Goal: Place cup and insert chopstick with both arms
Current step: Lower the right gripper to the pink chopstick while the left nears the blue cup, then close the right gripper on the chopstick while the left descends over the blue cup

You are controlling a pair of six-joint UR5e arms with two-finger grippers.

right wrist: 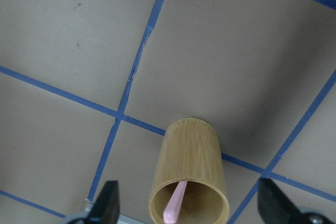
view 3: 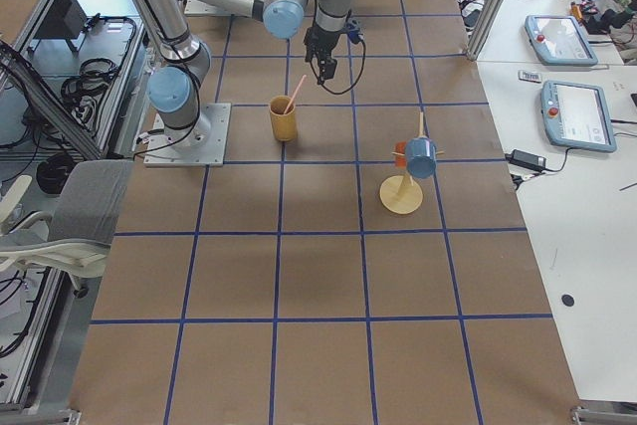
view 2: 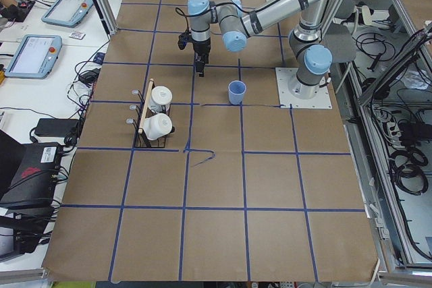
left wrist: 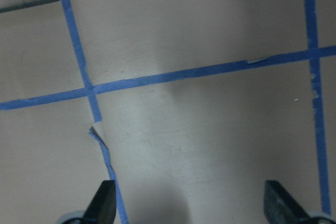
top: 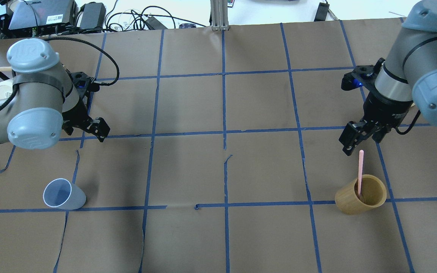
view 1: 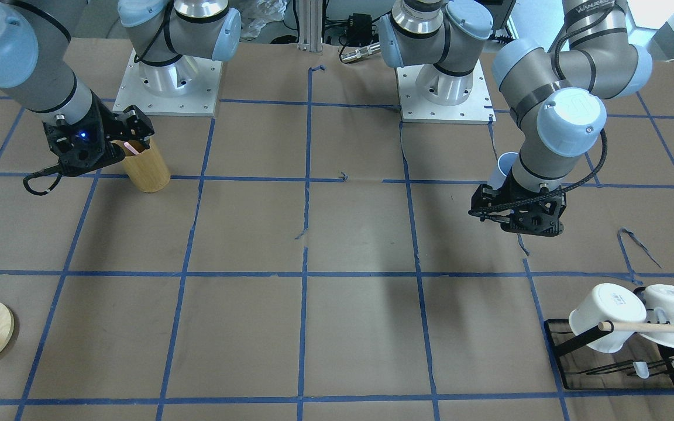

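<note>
**Overhead exterior: both things lie toward 6 o'clock of empty end effectors**

The pink chopstick (top: 360, 170) leans toward 12 o'clock in the round bamboo holder (top: 370, 199), just at 6 o'clock of the right end effector (top: 360, 138), which is spread wide and empty. The translucent blue cup (top: 63, 194) stands on the table (top: 226, 170) at 7 o'clock of the left end effector (left wrist: 191, 203), likewise wide and empty. Any withdrawal should probably avoid the chopstick's tip.

Cup (top: 63, 195) — pale blue, chopstick (top: 360, 168) — pink, holder (top: 346, 203) — tan
</note>
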